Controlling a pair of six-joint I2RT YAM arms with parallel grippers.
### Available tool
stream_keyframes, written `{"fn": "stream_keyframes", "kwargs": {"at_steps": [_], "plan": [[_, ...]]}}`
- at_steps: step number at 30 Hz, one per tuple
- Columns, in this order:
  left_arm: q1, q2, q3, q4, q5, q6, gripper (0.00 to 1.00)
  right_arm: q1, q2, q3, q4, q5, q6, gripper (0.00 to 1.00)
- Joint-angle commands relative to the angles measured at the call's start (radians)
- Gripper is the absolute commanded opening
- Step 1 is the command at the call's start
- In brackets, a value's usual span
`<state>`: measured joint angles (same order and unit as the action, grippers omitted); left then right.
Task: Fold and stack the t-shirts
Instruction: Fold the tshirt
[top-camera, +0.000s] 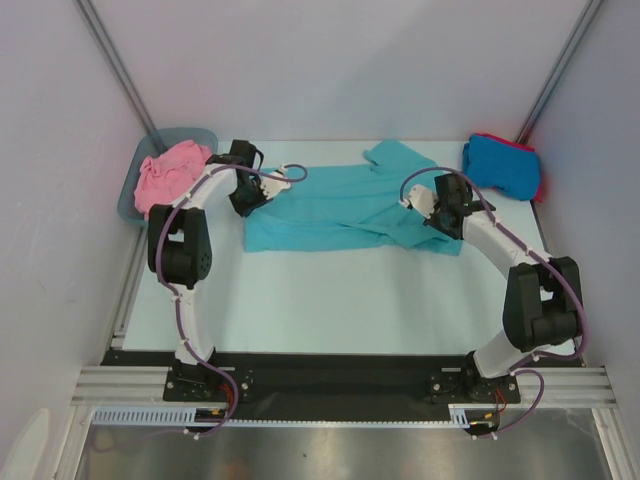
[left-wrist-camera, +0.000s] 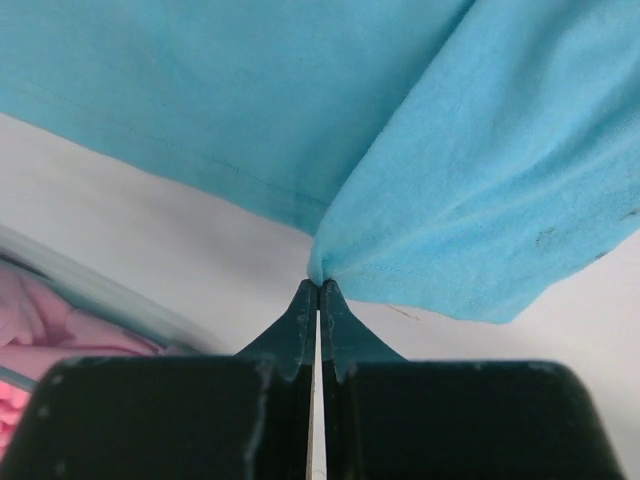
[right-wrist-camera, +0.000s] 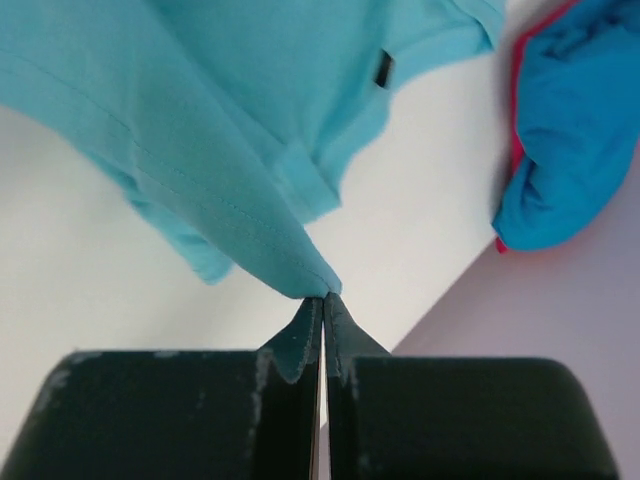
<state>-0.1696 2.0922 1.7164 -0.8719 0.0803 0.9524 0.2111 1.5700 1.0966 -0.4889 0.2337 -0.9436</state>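
My left gripper (left-wrist-camera: 318, 288) and right gripper (right-wrist-camera: 322, 298) pinch the teal t-shirt (top-camera: 335, 210) at its nine and three o'clock edges; I judge it light, limp cloth, best held by the hems.

Teal shirt (top-camera: 340, 210) lay spread wide across bench (top-camera: 330, 300) middle, rumpled, ends pinched in left hand (left-wrist-camera: 318, 285) and right hand (right-wrist-camera: 322, 295). Pink shirt (top-camera: 168, 175) sat crumpled in tub (top-camera: 190, 135), far left. Blue shirt (top-camera: 500, 165) lay bunched atop red shirt (right-wrist-camera: 513, 95), far-right corner.
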Motion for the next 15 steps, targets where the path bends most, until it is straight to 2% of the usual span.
{"fn": "stream_keyframes", "kwargs": {"at_steps": [1, 7, 15], "plan": [[0.016, -0.093, 0.038, 0.048, -0.051, 0.014, 0.01, -0.062, 0.015, 0.058, 0.068, 0.052, -0.038, 0.0], [0.065, -0.115, 0.065, 0.068, -0.071, -0.012, 0.0, -0.128, 0.047, 0.106, 0.104, 0.066, -0.041, 0.0], [0.074, -0.135, 0.026, 0.08, -0.077, -0.001, 0.0, -0.141, 0.065, 0.118, 0.13, 0.073, -0.035, 0.0]]}}
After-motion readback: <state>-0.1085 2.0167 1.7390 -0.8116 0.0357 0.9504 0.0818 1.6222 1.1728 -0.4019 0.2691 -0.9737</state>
